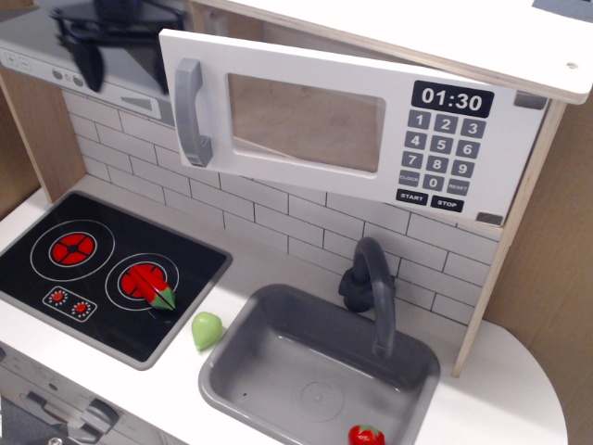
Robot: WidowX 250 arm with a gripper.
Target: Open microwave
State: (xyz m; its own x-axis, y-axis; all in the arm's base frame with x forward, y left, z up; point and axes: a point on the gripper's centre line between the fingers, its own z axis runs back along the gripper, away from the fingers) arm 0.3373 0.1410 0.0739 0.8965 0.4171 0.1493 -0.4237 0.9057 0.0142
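The microwave (306, 120) hangs under the top shelf, with a white door, clear window, black clock display (452, 98) and dark keypad (443, 150). Its door stands slightly ajar, the left edge swung out from the cabinet. The grey vertical bar handle (190, 111) is on that left edge. My dark gripper (127, 63) is at the top left, in front of the range hood, just left of the door's upper left corner. Its fingers are spread apart and hold nothing. One fingertip (91, 63) hangs down clearly; the other sits by the door edge.
The grey-white range hood (83, 85) is behind the gripper. Below are a black stovetop (93, 269) with a red-green toy (163, 297), a green toy (207, 329), a grey sink (278, 315) with a dark faucet (372, 283), and a red toy (366, 434).
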